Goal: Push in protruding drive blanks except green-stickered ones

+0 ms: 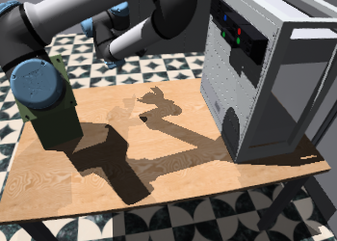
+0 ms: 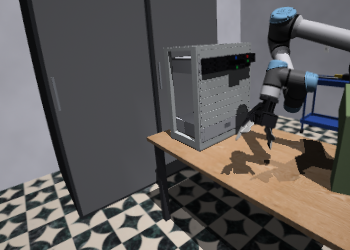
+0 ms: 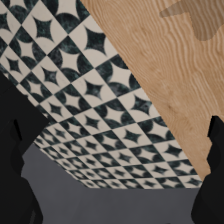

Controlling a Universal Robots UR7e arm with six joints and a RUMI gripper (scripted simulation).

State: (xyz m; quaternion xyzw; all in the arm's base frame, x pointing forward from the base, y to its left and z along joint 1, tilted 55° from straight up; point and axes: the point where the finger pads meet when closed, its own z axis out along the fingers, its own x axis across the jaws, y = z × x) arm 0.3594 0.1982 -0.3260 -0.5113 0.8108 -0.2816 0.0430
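The rack stands upright on the table, its perforated front facing the arm. A black drive unit crosses its upper front and casts a shadow below. Small coloured marks show on it: a blue one, a red one, and two green ones, one left of the other. Single blanks, and how far each sticks out, are too small to tell. My gripper is open and empty, low in front of the rack, not touching it.
The wooden table carries the rack near one end and the green arm base near the other. Tall dark cabinets stand behind the rack. A blue cart is beyond the arm.
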